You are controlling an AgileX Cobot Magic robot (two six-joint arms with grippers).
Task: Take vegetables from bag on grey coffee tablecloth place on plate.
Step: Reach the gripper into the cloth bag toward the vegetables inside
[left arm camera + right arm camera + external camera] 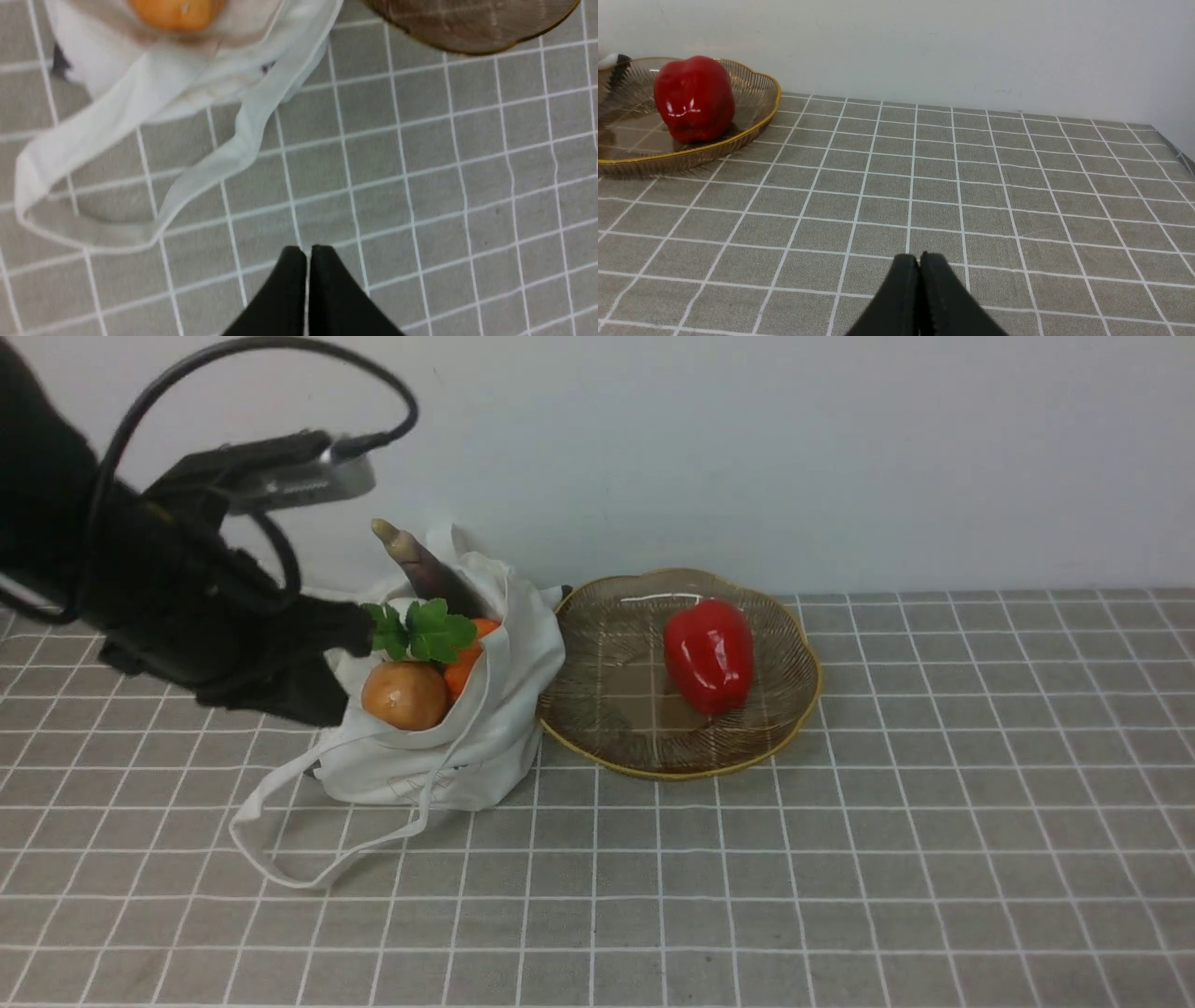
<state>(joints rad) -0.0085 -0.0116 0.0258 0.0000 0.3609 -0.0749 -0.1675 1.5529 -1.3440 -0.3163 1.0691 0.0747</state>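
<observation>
The off-white bag (467, 747) stands open on the grey gridded tablecloth (840, 859), its strap handles trailing forward. In its mouth show a tan potato (404, 694), an orange vegetable (464, 665), green leaves (422, 628) and a purplish pointed stalk (420, 565). No white radish body shows. A red pepper (709, 653) lies on the ribbed glass plate (653, 767) right of the bag. My left gripper (359, 627) is shut and empty, raised at the bag's left side; the left wrist view (308, 249) shows the bag (140, 84) and potato (175, 11). My right gripper (919, 255) is shut and empty, outside the front view.
A white wall runs close behind the bag and plate. The bag's strap loop (280, 859) lies on the cloth in front of the bag. The right wrist view shows the plate (738, 135) with the pepper (693, 98) and the table's right edge (1176, 149).
</observation>
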